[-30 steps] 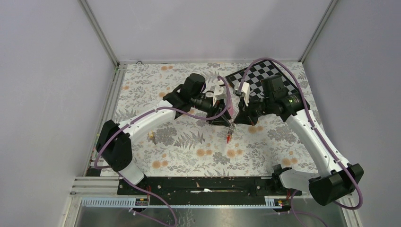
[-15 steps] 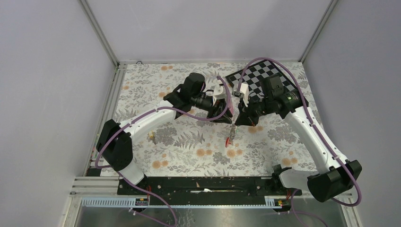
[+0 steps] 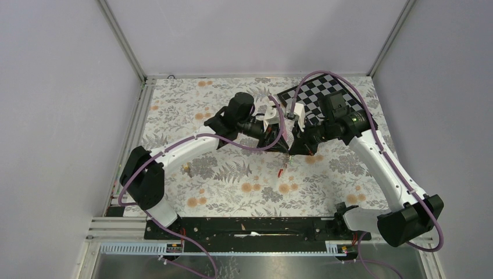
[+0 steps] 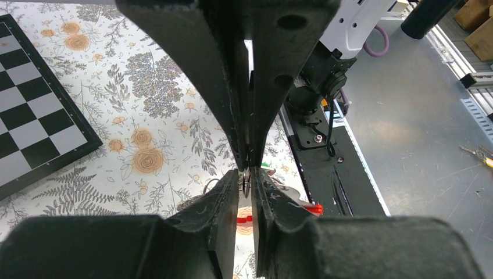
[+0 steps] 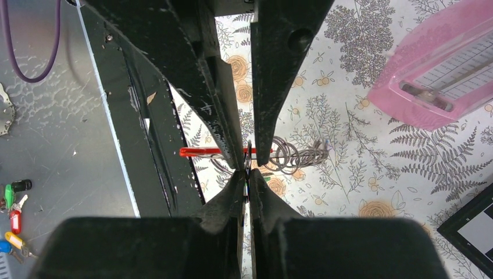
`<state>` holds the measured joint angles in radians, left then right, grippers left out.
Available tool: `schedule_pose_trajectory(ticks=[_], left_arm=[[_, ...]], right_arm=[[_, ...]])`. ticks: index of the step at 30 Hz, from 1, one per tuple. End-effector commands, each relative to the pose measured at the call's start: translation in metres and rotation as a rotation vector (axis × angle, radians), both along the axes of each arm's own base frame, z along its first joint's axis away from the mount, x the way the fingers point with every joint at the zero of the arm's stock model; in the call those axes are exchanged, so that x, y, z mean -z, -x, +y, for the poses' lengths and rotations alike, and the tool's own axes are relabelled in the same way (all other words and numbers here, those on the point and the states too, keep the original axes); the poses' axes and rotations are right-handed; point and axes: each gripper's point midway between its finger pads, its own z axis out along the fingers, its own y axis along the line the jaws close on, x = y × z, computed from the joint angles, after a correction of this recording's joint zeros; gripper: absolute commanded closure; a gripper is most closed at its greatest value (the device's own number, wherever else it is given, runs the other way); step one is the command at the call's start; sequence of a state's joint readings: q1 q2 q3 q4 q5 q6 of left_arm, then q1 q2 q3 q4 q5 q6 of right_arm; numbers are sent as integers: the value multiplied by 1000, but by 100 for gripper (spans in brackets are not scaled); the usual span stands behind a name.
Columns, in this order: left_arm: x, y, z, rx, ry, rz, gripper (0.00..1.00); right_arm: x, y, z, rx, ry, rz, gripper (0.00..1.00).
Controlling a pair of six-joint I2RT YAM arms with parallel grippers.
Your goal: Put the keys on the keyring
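White arms, black joints, black claws, purple cables (image 3: 264, 146).

keyring (image 5: 290, 154) half hidden behind jaws (grey side in view), pink pyramid (image 5: 445, 70) cut off

Grippers (image 3: 287, 150) tip to tip mid-table; chessboard (image 3: 325, 93) behind, floral cloth (image 3: 232, 186) open nearside.

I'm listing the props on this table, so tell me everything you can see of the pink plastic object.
The pink object looks like translucent plastic with rounded edges. A pale panel ruled with fine lines is set into its face, with a dark bar at the panel's lower-left end. It sits on the floral cloth, and nothing visible touches it. The frame edge crops its far part.
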<state>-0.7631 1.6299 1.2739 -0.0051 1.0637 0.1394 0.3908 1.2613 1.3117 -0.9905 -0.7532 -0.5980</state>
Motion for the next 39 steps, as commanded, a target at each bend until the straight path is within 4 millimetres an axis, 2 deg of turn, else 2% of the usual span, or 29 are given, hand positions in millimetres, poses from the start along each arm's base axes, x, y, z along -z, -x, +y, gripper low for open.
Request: schedule_pose_trajectory(ticks=[1, 7, 13, 21, 25, 33, 39], left_arm=[[-6, 3, -2, 28, 41, -25, 82], [-3, 4, -2, 29, 35, -16, 100], [-7, 7, 1, 28, 38, 5, 100], [-37, 8, 14, 13, 148, 134, 100], [-49, 13, 19, 22, 204, 176, 100], [-51, 17, 21, 37, 216, 176, 100], [-51, 19, 23, 45, 217, 171, 100]], right_arm=[[-18, 3, 8, -36, -52, -36, 100], [-18, 2, 9, -30, -58, -36, 100], [-18, 0, 8, -14, -60, -45, 97], [-26, 0, 6, 9, -90, -100, 76], [-29, 1, 5, 16, -119, -95, 75], [-22, 2, 6, 17, -137, -67, 69], [-21, -1, 6, 24, -131, -71, 72]])
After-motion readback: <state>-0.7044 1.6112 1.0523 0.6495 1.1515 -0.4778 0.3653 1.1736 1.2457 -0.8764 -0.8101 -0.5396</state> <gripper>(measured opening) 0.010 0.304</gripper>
